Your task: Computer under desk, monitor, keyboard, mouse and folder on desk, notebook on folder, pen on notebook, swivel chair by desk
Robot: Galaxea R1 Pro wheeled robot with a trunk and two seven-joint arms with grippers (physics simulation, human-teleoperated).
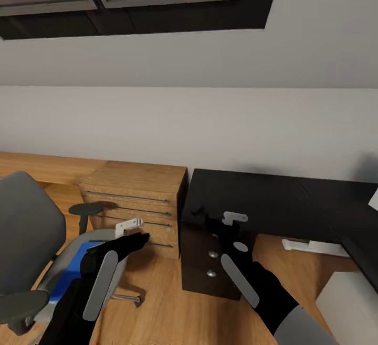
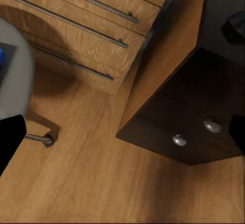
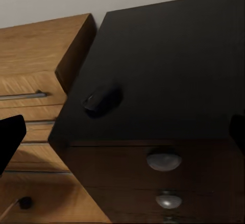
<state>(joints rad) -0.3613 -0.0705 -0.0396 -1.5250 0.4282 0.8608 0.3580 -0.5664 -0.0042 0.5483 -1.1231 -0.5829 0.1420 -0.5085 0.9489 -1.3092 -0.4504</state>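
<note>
1. Progress: the long black L-shaped bench (image 1: 273,198) with white legs shows a largely bare top in the head view; no monitor, keyboard, notebook or pen can be made out on the visible part, so most placements look outstanding (the far right of the top is cut off by the frame).
2. A small dark rounded object (image 3: 102,99) lies on the bench top near its corner; it may be the mouse, though it is too indistinct to confirm.
3. The bright blue flat folder (image 1: 79,274) rests on the seat of the grey upholstered swivel chair (image 1: 23,229); its transfer to the bench is not done; it is partly hidden by the left arm.
4. The chair stands beside the wooden chest with bar handles (image 1: 136,203), near the bench but not against it.
5. A light grey-white box (image 1: 349,303) stands on the light wood floor (image 1: 173,308) by the bench; probably the computer.
6. Left gripper (image 1: 129,227): jaws apart, holding nothing.
7. Right gripper (image 1: 234,218): jaws apart, holding nothing; it hovers above the bench corner over the black drawers with round silver knobs (image 3: 163,160).
</note>
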